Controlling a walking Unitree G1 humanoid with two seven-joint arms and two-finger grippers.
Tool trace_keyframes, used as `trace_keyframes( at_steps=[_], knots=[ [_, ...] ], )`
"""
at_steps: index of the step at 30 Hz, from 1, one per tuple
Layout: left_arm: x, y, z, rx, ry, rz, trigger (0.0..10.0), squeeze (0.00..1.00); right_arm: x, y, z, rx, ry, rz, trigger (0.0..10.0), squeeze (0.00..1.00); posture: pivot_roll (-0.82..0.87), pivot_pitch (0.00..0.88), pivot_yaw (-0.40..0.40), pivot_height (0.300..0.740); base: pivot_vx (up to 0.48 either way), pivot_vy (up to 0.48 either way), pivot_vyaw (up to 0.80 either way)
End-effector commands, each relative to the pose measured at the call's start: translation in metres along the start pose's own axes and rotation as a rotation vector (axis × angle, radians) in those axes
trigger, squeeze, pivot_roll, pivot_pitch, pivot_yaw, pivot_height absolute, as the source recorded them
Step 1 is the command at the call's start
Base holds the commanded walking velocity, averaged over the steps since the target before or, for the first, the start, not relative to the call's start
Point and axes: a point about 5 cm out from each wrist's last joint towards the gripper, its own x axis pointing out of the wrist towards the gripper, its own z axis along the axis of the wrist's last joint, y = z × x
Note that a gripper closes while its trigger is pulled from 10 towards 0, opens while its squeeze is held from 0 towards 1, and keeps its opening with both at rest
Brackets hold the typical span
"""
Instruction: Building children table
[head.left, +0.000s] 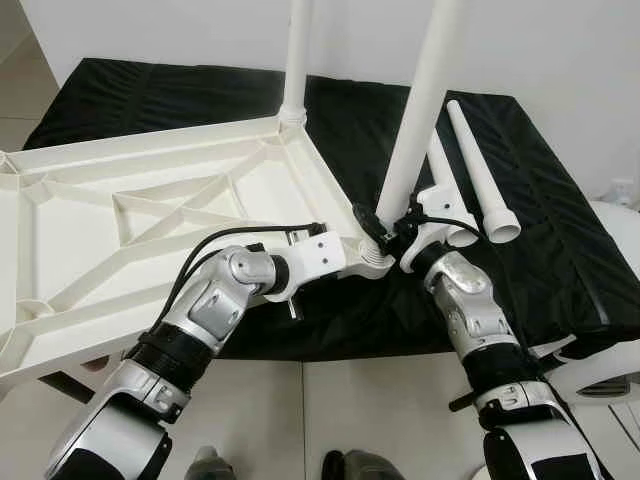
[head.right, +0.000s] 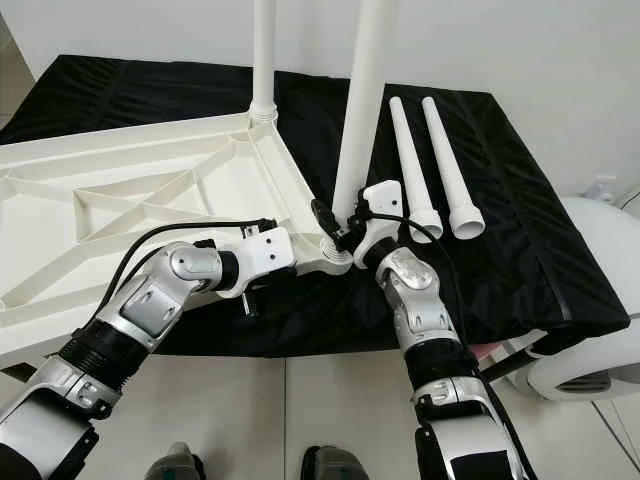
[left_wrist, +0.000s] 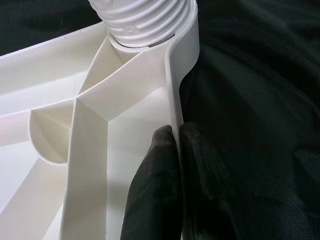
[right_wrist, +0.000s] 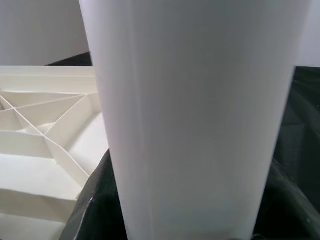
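1. An upturned white tabletop (head.left: 120, 215), its ribbed underside facing up, lies across the left half of the frame on a black cloth (head.left: 560, 240), its near edge hanging past the cloth toward the robot.
2. One white leg (head.left: 296, 60) stands upright in the far corner socket at upper centre; a second leg (head.left: 425, 100) rises at a slight tilt from the near right corner socket (head.left: 375, 258), just right of centre.
3. The left gripper (left_wrist: 172, 165), at lower centre of the left wrist view, pinches the tabletop's thin side rim just short of that corner; one black finger (left_wrist: 155, 190) lies inside the wall, the other on the cloth side.
4. The right gripper (head.left: 385, 228) sits low on the second leg, just above its ribbed collar; in the right wrist view the leg stands between dark finger edges, so the fingers seem wrapped around it, though their tips are hidden.
5. Two spare legs (head.right: 440, 165) lie side by side on the cloth at right of centre, flared ends toward the robot, just beyond the right wrist.
6. A pale tiled floor (head.left: 340, 400) fills the bottom of the frame, with a white rounded object (head.right: 600, 300) at the right edge.
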Motion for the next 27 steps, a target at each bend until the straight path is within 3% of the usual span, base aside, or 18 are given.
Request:
trace_keyframes(
  at_steps=[1,10,21,27],
  knots=[
    [-0.003,-0.002,-0.018,-0.016,0.080,0.020,10.0,0.00,-0.032,-0.018,-0.042,0.062,0.187,-0.136,10.0,0.00,0.03,0.077,-0.063,0.740,0.000,0.000,0.00],
    [-0.003,-0.003,-0.017,-0.013,0.078,0.015,10.0,0.00,-0.042,-0.019,-0.049,0.122,0.166,-0.228,10.0,0.00,0.03,0.073,-0.060,0.740,0.000,0.000,0.00],
    [-0.003,-0.003,-0.016,-0.009,0.077,0.018,10.0,0.00,-0.033,-0.013,-0.040,0.087,0.128,-0.225,10.0,0.00,0.03,0.066,-0.063,0.740,0.000,0.000,0.00],
    [-0.003,-0.003,-0.016,-0.012,0.078,0.020,10.0,0.00,-0.026,0.003,-0.036,0.060,0.104,-0.302,10.0,0.00,0.03,0.068,-0.067,0.740,0.000,0.000,0.00]
  ],
)
